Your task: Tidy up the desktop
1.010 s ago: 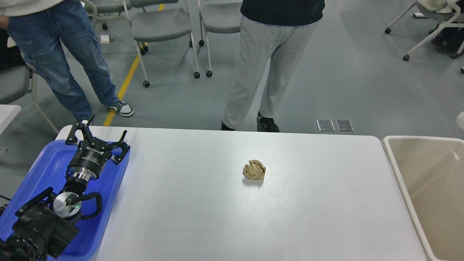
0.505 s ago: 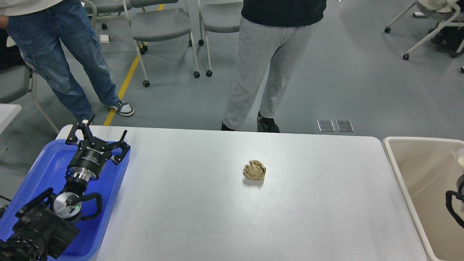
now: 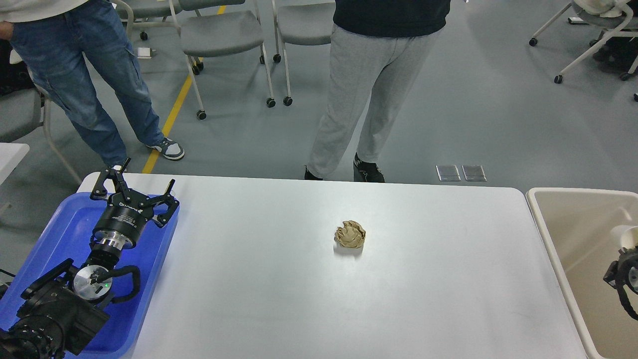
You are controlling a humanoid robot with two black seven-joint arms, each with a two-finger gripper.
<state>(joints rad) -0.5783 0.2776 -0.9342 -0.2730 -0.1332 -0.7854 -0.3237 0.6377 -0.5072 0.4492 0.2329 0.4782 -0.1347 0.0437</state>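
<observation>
The desktop (image 3: 279,299) fills most of the head view, white, smooth and faintly glossy, and is bare except for one crumpled brown paper ball (image 3: 350,234) near its middle. A beige bin (image 3: 548,234) stands against its right end and a blue tray (image 3: 65,224) lies over its left end. The step in hand is judged to be the right arm putting something into the bin, so the next move calls for a grasp on the ball and a carry to the bin. The left gripper (image 3: 133,187) hovers over the tray, jaws spread and empty, well apart from the ball. Of the right arm (image 3: 623,276) only a dark part is seen over the bin; its jaws are out of view. Beyond are grey floor, chairs and two standing people.
</observation>
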